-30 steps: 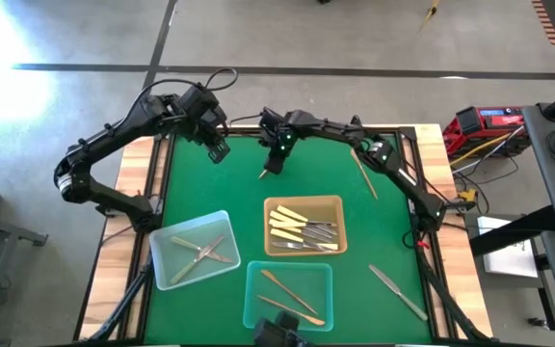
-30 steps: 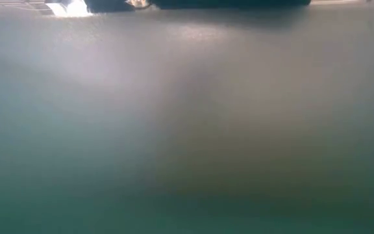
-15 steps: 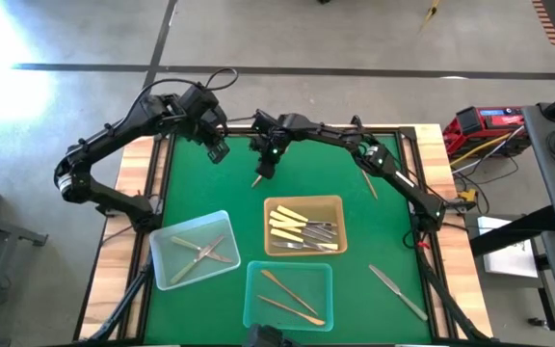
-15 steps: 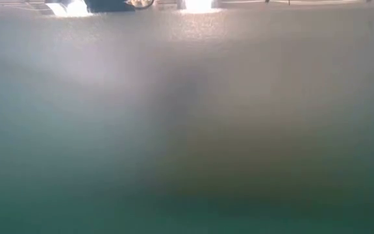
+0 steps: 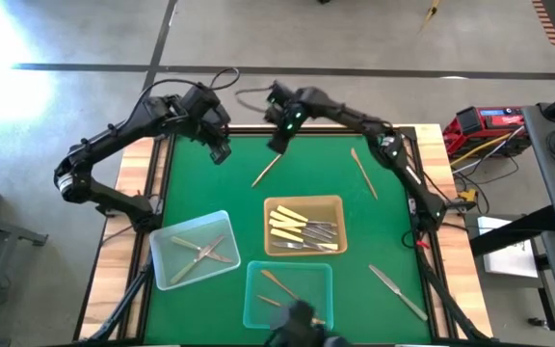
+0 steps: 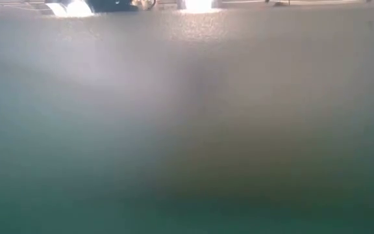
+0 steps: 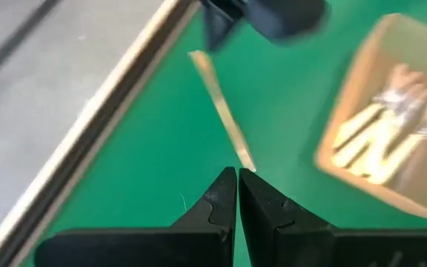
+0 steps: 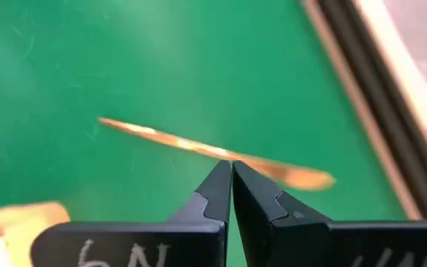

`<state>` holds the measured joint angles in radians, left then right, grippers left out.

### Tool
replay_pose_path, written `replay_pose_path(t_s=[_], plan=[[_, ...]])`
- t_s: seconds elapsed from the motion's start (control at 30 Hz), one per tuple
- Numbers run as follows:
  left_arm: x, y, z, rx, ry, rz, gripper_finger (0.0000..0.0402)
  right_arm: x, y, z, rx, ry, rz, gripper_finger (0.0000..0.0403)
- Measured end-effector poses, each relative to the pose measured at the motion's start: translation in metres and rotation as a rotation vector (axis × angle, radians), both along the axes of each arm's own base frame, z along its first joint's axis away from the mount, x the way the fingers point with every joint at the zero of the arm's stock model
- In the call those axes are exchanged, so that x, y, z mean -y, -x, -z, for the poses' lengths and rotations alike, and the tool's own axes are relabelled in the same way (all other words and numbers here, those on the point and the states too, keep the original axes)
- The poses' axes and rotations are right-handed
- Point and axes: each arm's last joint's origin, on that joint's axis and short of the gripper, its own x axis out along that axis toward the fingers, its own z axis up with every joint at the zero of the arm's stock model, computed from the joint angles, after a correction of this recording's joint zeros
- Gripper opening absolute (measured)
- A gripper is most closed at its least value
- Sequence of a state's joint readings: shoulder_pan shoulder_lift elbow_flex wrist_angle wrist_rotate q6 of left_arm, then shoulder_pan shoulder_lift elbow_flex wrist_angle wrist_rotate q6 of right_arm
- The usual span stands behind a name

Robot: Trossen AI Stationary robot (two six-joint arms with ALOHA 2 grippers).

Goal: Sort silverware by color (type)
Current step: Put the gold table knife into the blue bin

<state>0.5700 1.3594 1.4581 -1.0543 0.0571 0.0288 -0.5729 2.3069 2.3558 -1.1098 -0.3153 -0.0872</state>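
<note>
**Ana:** High view first: a gold piece [image 5: 267, 170] lies slanted on the green desk [image 5: 191, 183] near the far edge, just below the right gripper [image 5: 279, 145]. Those jaws are closed and, I'd say, holding nothing.

**Ben:** Agreed. Right wrist view shows the copper-gold piece [image 8: 213, 152] flat on the mat past the shut fingertips, not between them. A second gold piece [image 5: 363, 173] lies further right, and a silver knife [image 5: 397, 291] sits near the front right corner.

**Ana:** Sorting so far: cream-handled ones in the tan tray [image 5: 303, 226], silver in the left clear tray [image 5: 194, 251], gold in the front clear tray [image 5: 289, 294]. So loose gold belongs up front, presumably.

**Ben:** Left gripper [image 5: 219, 151] waits at the far left, jaws closed. Its wrist view catches the gold piece lengthwise with the tan tray beyond. Low view gives only a blur.
</note>
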Motion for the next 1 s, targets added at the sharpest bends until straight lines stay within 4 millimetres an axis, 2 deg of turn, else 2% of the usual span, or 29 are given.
replay_pose_path(t_s=[0.13, 0.27, 0.53, 0.73, 0.87, 1.0], plan=[[-0.002, -0.010, 0.022, 0.083, 0.066, 0.078, 0.0000, 0.017, 0.037, -0.032, -0.019, -0.013, 0.068, 0.0009], [-0.008, -0.019, 0.054, 0.130, 0.086, 0.038, 0.0000, 0.023, 0.072, -0.064, -0.039, -0.005, 0.104, 0.0009], [-0.019, -0.040, 0.117, 0.123, 0.155, -0.030, 0.0000, -0.004, 0.104, -0.120, 0.014, 0.054, 0.079, 0.0009], [-0.025, -0.065, 0.146, 0.048, 0.211, -0.018, 0.0019, -0.033, 0.126, -0.137, -0.021, 0.035, 0.038, 0.0009], [-0.030, -0.085, 0.150, 0.036, 0.241, 0.012, 0.0052, -0.046, 0.143, -0.143, -0.025, 0.034, 0.041, 0.0009], [-0.036, -0.103, 0.150, -0.048, 0.262, 0.054, 0.0090, -0.056, 0.156, -0.144, -0.036, 0.045, 0.048, 0.0009]])
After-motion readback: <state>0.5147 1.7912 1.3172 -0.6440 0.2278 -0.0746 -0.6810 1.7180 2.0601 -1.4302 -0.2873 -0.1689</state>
